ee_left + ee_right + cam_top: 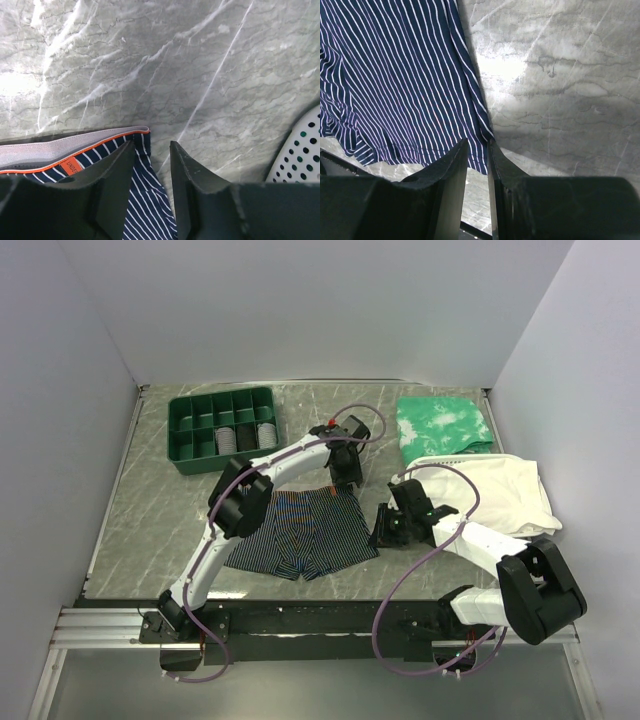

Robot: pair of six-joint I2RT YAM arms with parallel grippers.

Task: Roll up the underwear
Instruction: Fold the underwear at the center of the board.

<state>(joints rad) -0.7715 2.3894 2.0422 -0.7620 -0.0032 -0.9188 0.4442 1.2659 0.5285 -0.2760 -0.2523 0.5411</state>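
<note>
Your left fingers (347, 477) are hovering spread over the upper right corner of the underwear (300, 530), which is lying flat and unrolled at the centre of the marbled grey tabletop (150, 510) in the overhead view. In the left wrist view, those left fingers (151, 160) are standing well apart, with the end of the grey, orange-trimmed waistband (60, 147) and a strip of navy pinstriped fabric showing between them at the bottom of the frame. They are closing on the cloth.

Your right fingers (383, 532) are sitting at the garment's right edge, just right of frame centre. From the right wrist, the right fingers (477, 160) are drawn close together with only a narrow gap. The corner of the striped underwear (395, 75) is running into that gap. You cannot tell from here whether they are actually gripping the hem.

A green compartment tray (190, 445) is sitting at the upper left of the overhead frame. A green-and-white mottled cloth (443, 422) is lying at the upper right, and a crumpled white cloth (500, 495) is lying just below it, right of your right arm.
</note>
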